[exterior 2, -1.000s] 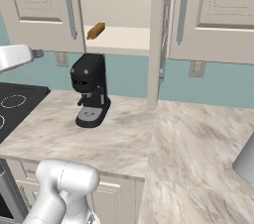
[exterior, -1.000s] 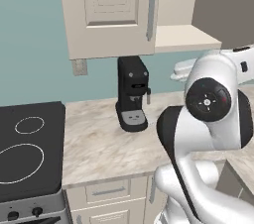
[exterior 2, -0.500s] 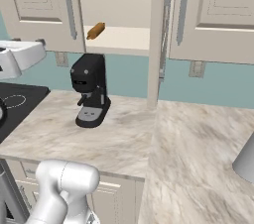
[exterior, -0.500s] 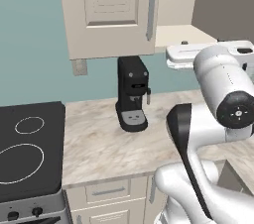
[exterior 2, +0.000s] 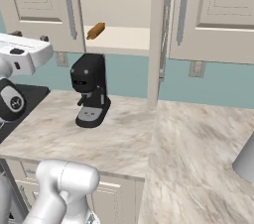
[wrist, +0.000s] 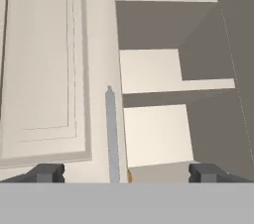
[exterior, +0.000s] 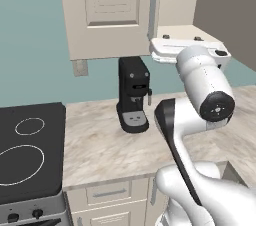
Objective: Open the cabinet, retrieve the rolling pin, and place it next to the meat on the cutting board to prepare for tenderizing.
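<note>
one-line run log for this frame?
phase: reach | cabinet: right door open | rolling pin: on shelf, untouched | gripper: open, empty, facing cabinet

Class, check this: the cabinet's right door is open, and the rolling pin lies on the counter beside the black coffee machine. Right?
Not quite. The rolling pin lies on the bottom shelf inside the open cabinet, above the coffee machine, not on the counter. The right base view shows it.

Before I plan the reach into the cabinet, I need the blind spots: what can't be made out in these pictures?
- Rolling pin: a mere orange sliver in the hand view.
- Cabinet top, cut off by the frame in both base views.
- Gripper: open, tips barely showing.
</note>
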Controlling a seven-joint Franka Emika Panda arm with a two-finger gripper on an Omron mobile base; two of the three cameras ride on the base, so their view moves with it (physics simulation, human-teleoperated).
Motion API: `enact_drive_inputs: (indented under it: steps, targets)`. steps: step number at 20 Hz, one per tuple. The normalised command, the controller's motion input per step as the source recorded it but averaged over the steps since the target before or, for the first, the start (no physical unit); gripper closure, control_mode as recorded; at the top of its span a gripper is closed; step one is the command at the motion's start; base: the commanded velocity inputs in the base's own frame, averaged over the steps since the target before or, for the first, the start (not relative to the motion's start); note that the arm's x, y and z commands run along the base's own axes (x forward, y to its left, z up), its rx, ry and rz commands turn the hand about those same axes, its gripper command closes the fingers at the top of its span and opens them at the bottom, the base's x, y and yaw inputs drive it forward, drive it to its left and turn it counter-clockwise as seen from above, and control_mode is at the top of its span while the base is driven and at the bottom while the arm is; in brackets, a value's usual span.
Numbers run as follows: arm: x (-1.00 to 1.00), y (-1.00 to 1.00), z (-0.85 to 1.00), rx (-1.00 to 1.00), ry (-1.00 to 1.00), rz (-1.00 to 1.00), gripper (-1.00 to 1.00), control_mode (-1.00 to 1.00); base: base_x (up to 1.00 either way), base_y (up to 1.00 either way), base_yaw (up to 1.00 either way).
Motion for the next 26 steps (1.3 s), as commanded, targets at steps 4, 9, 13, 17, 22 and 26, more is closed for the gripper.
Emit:
enact_drive_inputs:
  steps: [4, 9, 13, 17, 22, 26]
  targets:
    - [0.48, 0.05, 0.00, 0.00, 0.00, 0.01, -1.00, -1.00, 0.00, 0.00, 0.00]
    - [0.39, 0.00, 0.00, 0.00, 0.05, 0.00, -1.00, -1.00, 0.00, 0.00, 0.00]
    - [0.38, 0.00, 0.00, 0.00, 0.09, 0.00, -1.00, -1.00, 0.00, 0.00, 0.00]
    - [0.47, 0.00, 0.00, 0.00, 0.07, 0.02, -1.00, -1.00, 0.00, 0.00, 0.00]
    - [0.52, 0.00, 0.00, 0.00, 0.02, 0.08, -1.00, -1.00, 0.00, 0.00, 0.00]
    - [0.46, 0.00, 0.00, 0.00, 0.00, 0.07, -1.00, -1.00, 0.00, 0.00, 0.00]
